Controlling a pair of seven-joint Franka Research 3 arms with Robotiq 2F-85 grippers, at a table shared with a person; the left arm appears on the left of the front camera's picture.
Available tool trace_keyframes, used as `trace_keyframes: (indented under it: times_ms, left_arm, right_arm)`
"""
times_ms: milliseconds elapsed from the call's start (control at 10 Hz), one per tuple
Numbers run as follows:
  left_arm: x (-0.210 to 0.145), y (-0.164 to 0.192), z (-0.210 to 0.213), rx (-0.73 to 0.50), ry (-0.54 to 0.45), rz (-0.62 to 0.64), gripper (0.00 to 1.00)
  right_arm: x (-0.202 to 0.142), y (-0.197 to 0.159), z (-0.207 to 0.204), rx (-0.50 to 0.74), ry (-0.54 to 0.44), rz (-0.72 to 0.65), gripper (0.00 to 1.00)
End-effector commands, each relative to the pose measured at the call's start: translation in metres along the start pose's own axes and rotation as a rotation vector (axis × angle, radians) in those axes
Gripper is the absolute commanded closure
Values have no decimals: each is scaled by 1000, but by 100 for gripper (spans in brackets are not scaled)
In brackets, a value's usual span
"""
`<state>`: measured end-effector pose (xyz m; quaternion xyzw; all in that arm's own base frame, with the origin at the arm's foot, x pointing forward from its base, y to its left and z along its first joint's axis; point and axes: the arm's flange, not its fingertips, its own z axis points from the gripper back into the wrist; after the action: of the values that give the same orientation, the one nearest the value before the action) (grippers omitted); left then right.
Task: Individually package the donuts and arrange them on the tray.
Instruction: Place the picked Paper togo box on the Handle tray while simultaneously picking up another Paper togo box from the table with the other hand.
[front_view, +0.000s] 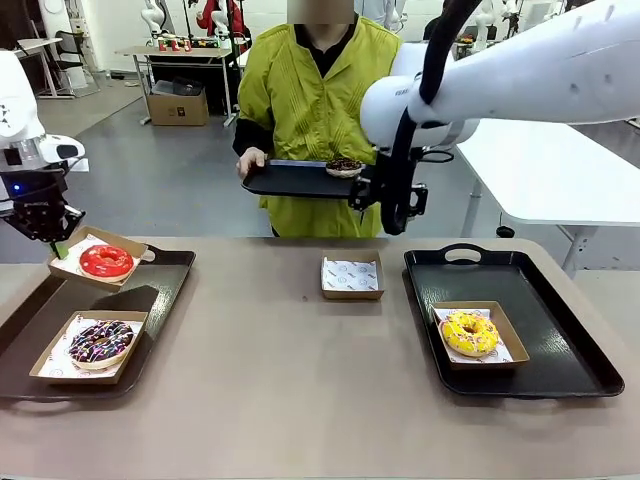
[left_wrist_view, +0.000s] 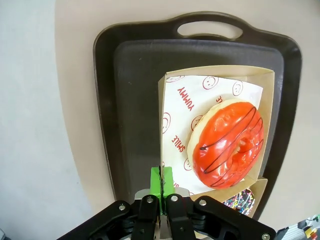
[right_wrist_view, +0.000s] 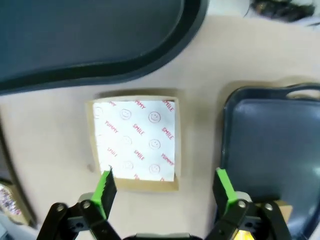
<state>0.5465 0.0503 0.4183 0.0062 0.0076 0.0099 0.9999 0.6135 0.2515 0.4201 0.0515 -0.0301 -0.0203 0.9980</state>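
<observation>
One chocolate donut (front_view: 343, 164) pending: released right end effector (right_wrist_view: 165, 187) yet to square up over its ring; left end effector (left_wrist_view: 161, 180) clenched, empty.

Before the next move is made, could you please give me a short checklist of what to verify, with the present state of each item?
1. The empty box on the table has its paper liner and nothing inside: ok.
2. The right gripper is open and above that box: ok.
3. The dark donut is packaged: not ok; it sits on the held tray in the person's hands.
4. The right tray has free floor beside the yellow donut: ok.
5. The left gripper is clear of the liner box under the red donut: cannot tell; it is shut right at the box's wall.
</observation>
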Motion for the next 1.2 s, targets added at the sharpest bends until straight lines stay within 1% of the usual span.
trace_keyframes:
  times_ms: [0,100,200,300,400,500,800,900,1000,1100]
  left_arm:
    - [7,7,-3,21,4,9,99]
    - [0,0,0,0,0,0,99]
    - [0,0,0,0,0,0,99]
    - [0,0,0,0,0,0,99]
    - [0,0,0,0,0,0,99]
    - [0,0,0,0,0,0,99]
    - [0,0,0,0,0,0,99]
    - [0,0,0,0,0,0,99]
    - [1,0,-3,6,6,-2,99]
    - [7,-1,-11,12,17,-12,99]
  right_arm:
    - [0,6,-12,-79,-33,-23,0]
    - [-7,8,-21,-104,-65,-24,0]
    - [-15,7,-27,-102,-99,-19,0]
    - [-22,5,-32,-78,-114,-13,0]
    - [-28,4,-29,-25,-139,-13,0]
    - [-7,12,-27,-66,-54,11,0]
    - [-7,12,-27,-66,-54,11,0]
    - [-11,12,-28,-57,-69,13,0]
    - [-15,11,-35,-82,-56,2,0]
    - [-16,10,-42,-78,-58,0,0]
